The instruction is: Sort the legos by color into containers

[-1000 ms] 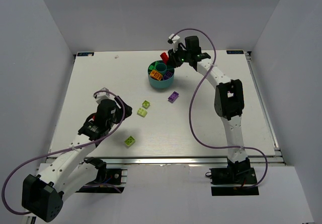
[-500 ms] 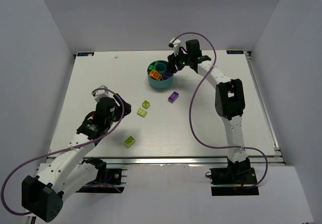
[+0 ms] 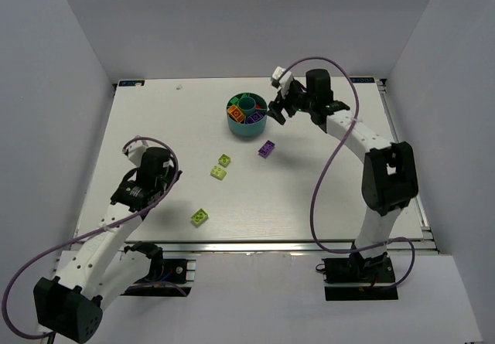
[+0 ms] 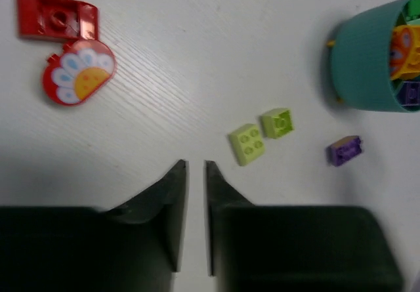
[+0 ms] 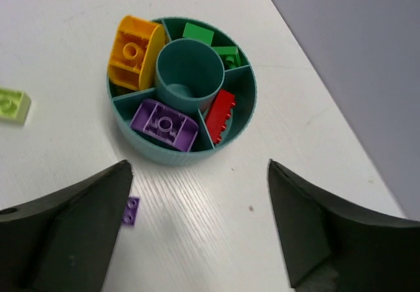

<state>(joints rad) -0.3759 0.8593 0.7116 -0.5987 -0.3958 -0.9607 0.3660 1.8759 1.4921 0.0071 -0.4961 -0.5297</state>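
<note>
Right claw (image 5: 198, 174) spread wide, empty, beside the teal bowl (image 5: 172, 155). Left claw (image 4: 195, 203) closed on nothing above the tabletop (image 4: 197, 56).

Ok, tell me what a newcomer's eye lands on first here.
The round teal bowl at the table's far middle, its wedges holding orange, purple, red and green bricks. The right claw hangs wide open near it, while three lime bricks and a purple brick lie loose nearer the arms.

Right gripper (image 3: 274, 114): backed away from teal bowl (image 5: 170, 155), jaws now wide apart | red brick (image 5: 220, 117): released into a wedge ahead of it | left gripper (image 4: 195, 168): drawn back, jaws now closed
</note>
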